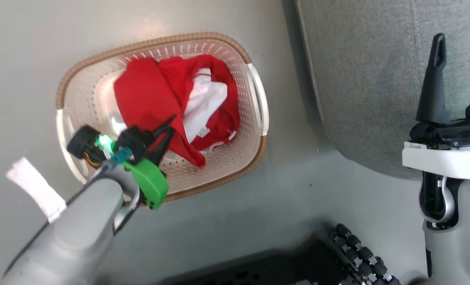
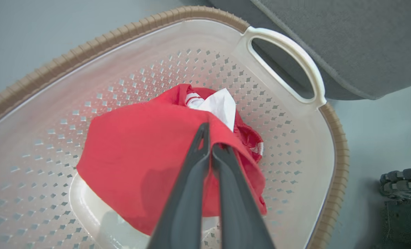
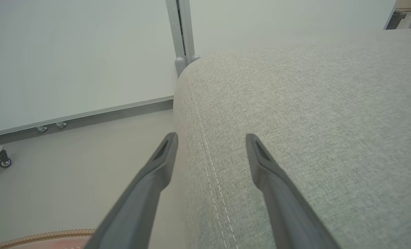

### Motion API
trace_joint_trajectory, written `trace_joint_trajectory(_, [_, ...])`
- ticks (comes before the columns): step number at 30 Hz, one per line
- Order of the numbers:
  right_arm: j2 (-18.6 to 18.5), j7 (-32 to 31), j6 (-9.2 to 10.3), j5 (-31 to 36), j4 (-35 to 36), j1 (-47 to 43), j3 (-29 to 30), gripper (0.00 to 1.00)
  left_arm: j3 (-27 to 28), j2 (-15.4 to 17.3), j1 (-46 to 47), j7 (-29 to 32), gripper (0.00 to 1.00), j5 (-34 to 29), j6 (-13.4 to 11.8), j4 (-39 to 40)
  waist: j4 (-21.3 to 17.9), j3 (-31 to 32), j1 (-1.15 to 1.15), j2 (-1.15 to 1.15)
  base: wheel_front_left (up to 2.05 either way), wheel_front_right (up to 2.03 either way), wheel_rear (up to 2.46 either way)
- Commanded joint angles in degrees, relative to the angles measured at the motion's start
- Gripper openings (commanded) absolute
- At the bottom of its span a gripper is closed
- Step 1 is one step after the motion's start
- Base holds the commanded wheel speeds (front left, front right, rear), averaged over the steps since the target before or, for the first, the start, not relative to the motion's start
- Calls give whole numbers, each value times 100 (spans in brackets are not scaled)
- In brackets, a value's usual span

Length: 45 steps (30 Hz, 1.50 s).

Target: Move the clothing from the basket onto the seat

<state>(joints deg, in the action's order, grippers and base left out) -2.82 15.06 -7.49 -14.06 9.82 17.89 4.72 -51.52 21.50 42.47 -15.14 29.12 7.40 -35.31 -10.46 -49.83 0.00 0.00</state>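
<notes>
We pinch the clothing (image 2: 139,155) in the basket (image 2: 87,48) with our shut left gripper (image 2: 208,138), ready to lift; our right gripper (image 3: 211,138) gapes empty above the seat (image 3: 312,121).

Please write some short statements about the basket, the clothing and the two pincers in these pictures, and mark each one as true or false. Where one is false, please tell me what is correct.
1. The clothing lies inside the basket. True.
2. The left pincer stands wide open above the floor. False: it is shut on a fold of the clothing, inside the basket.
3. The right pincer is open and holds nothing. True.
4. The basket stands on the seat. False: it stands on the floor, beside the seat.
5. The right pincer is reaching into the basket. False: it is over the edge of the seat, apart from the basket.
</notes>
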Motion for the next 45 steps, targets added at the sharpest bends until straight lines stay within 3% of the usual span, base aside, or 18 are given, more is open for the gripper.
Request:
trace_joint_trajectory(1, [-13, 18, 0, 55, -51, -78, -13, 100, 94, -16, -230, -2, 0, -55, 17, 220, 225, 599, 0, 0, 0, 0, 0])
trace_joint_trajectory(6, [-12, 18, 0, 184, -236, -305, -113, 100, 648, -74, -963, -1, 0, -358, 17, 1008, 387, 1338, 0, 0, 0, 0, 0])
trace_joint_trajectory(14, [-12, 18, 0, 251, -561, -825, -317, 100, 1513, -392, -1959, -2, 0, -347, 17, 2070, 567, 2421, 0, 0, 0, 0, 0])
trace_joint_trajectory(24, [-16, 17, 0, 264, -900, -1420, -527, 100, 2256, -828, -2619, -2, 0, -338, 17, 2630, 603, 3652, 0, 0, 0, 0, 0])
trace_joint_trajectory(35, [-14, 18, 0, 357, -1055, -1910, -850, 100, 2993, -1240, -2770, -2, 0, -915, 17, 3195, 475, 4491, 0, 0, 0, 0, 0])
trace_joint_trajectory(45, [-12, 18, 0, 492, -1117, -2138, -1223, 100, 2931, -1351, -2144, -2, 0, -1107, 17, 3432, 363, 4743, 0, 0, 0, 0, 0])
